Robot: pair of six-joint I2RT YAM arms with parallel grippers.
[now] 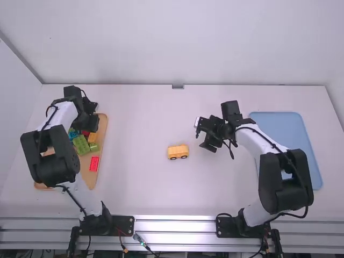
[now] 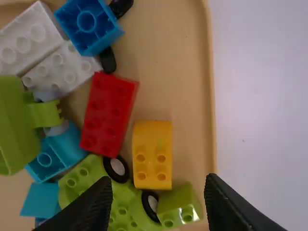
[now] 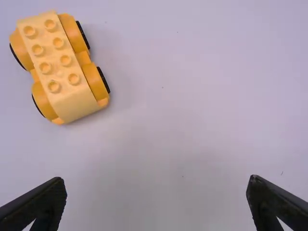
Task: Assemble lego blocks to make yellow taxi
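high view, and there it was: a yellow car base (image 1: pixel 178 152) sat on the white bench (image 1: pixel 140 188), well to the right of the wooden tray (image 1: pixel 102 141), wheels down and studs facing up. the left gripper (image 1: pixel 90 121) hung over that tray, and the right gripper (image 1: pixel 203 136) was well off to the tray's right, farther out than the car base. beyond them both, a blue tray (image 1: pixel 287 126) lay at the far right of the wooden one.

over to the left wrist view! the left gripper's (image 2: pixel 158 184) fingers stood part way apart with nothing between them, above the wooden tray's load. a yellow block (image 2: pixel 152 144), studs up, lay inside the tray, near its right rim. a red brick (image 2: pixel 109 113) was in there too, farther in from that rim, and so were a small green block (image 2: pixel 180 207), a blue brick (image 2: pixel 89 26) and a white brick (image 2: pixel 60 72).

and the right wrist view: the right gripper's (image 3: pixel 156 182) fingers were spread wide, holding nothing, over bench well to the wooden tray's right.
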